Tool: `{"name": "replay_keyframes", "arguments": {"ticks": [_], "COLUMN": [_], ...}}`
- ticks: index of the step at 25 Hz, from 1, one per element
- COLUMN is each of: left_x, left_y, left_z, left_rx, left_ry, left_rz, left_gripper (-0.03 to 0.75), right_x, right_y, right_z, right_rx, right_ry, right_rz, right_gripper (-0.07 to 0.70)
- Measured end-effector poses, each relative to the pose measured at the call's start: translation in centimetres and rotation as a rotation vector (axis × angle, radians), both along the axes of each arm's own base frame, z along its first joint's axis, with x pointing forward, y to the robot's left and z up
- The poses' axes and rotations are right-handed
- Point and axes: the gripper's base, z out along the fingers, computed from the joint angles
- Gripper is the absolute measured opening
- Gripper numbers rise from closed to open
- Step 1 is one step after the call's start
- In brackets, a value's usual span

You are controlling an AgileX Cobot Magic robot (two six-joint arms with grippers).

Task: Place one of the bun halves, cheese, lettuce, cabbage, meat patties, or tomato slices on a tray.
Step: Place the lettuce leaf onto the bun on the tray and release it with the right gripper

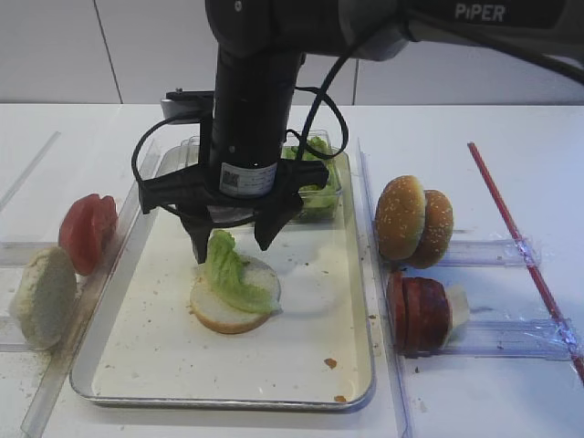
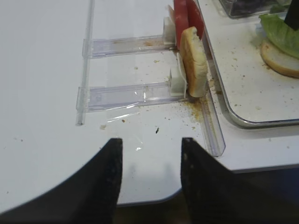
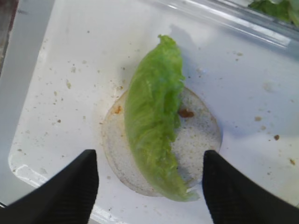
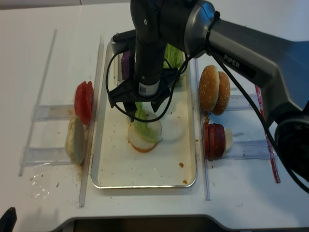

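A robotics lab bench: plain white table (image 1: 511,137), clear acrylic racks (image 2: 126,93), and a Piper-branded arm (image 4: 241,53).

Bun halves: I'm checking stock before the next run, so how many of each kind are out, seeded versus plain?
Seeded bun halves, standing together right of the tray: 2
Plain bun halves: 2, made up of the left one standing beside the tray and the tray one under the lettuce leaf
Total: 4

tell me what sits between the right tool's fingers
In the right wrist view, a lettuce leaf lying on a bun half sits between the open right tool fingers, untouched.
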Motion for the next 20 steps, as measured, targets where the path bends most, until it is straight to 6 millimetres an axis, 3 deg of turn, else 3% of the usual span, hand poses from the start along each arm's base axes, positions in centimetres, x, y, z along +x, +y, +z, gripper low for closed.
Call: {"name": "replay_keyframes", "arguments": {"ticks": [11,20], "left_x": [0.0,0.0], "left_y": [0.0,0.0], "left_z": [0.0,0.0], "left_rx": [0.0,0.0], "left_ry": [-0.001,-0.001], "left_rz": [0.0,0.0], "left_gripper": [0.286,0.286], "right_x": [-0.2,-0.1], "right_y": [-1.6,-8.2], "right_z": [3.8,5.3], "right_rx": [0.044,0.008], "right_ry": [-0.067,-0.067], "right_rz": [-0.041,-0.161], "right_gripper": [0.494,0.495]}}
